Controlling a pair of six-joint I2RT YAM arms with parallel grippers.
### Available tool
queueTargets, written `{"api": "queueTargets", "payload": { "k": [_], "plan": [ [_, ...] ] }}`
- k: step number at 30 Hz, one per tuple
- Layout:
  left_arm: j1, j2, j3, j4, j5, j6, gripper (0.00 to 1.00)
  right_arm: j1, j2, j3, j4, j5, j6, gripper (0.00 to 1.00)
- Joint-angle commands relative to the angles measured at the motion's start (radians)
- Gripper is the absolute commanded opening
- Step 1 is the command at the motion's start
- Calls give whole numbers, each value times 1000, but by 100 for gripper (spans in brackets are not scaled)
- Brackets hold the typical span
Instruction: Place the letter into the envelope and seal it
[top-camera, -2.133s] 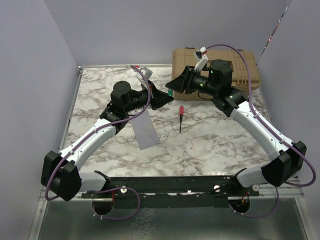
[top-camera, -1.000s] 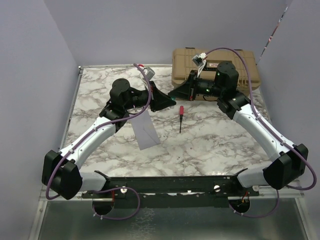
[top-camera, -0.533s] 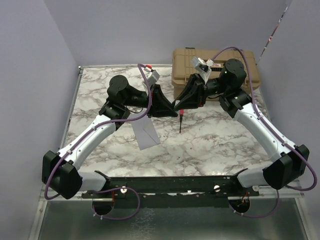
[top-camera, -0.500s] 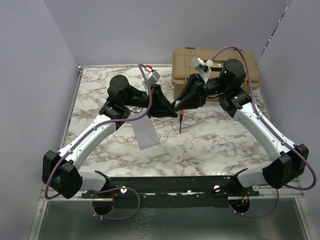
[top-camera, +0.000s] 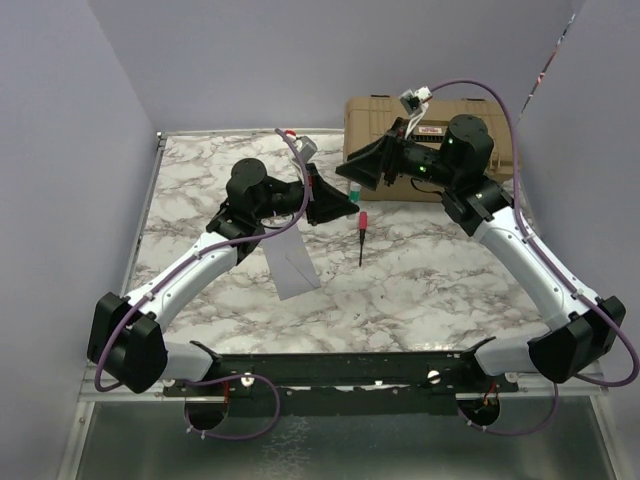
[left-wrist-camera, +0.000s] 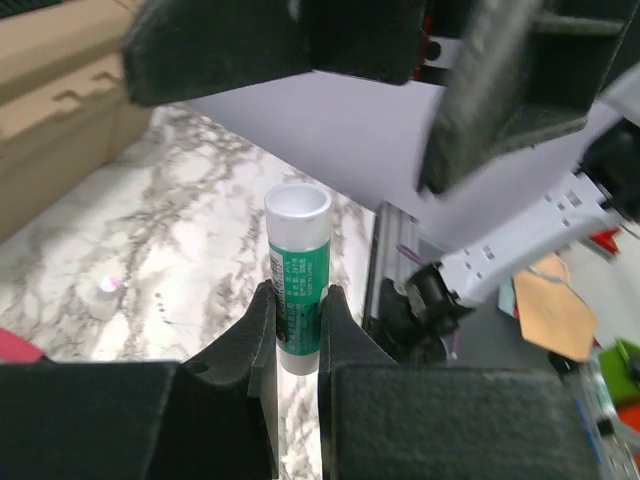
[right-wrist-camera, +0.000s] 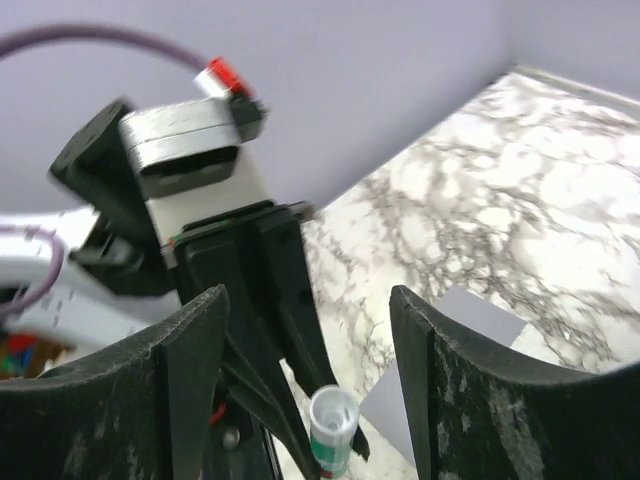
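The grey envelope (top-camera: 293, 262) lies flat on the marble table, near the left arm, and its corner shows in the right wrist view (right-wrist-camera: 478, 316). The tan letter seems to lie off the table, at the right of the left wrist view. My left gripper (top-camera: 338, 207) is shut on a green glue stick (left-wrist-camera: 298, 280) with an open white top, held above the table. The stick also shows in the right wrist view (right-wrist-camera: 333, 432). My right gripper (top-camera: 352, 170) is open and empty, just above and behind the left gripper's tip, facing it (right-wrist-camera: 308, 292).
A red-handled screwdriver (top-camera: 361, 236) lies right of the envelope. A big tan hard case (top-camera: 470, 105) stands at the back right, behind the right gripper. A small white object (left-wrist-camera: 107, 287) lies on the marble. Lavender walls close in the left, back and right.
Half a second ago my right gripper was down at the glue stick's tip. It has drawn back up and away, open. The left gripper still holds the stick.
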Motion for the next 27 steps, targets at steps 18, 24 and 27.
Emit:
{"api": "queueTargets", "payload": {
  "k": [18, 24, 27],
  "plan": [
    [-1, 1, -14, 170, -174, -157, 0, -1, -20, -25, -76, 142, 136, 41],
    [4, 1, -2, 176, -176, -199, 0, -1, -20, -6, -80, 100, 84, 17],
    [14, 9, 20, 176, -180, -243, 15, -1, -15, -6, -72, 86, 78, 9]
  ]
}}
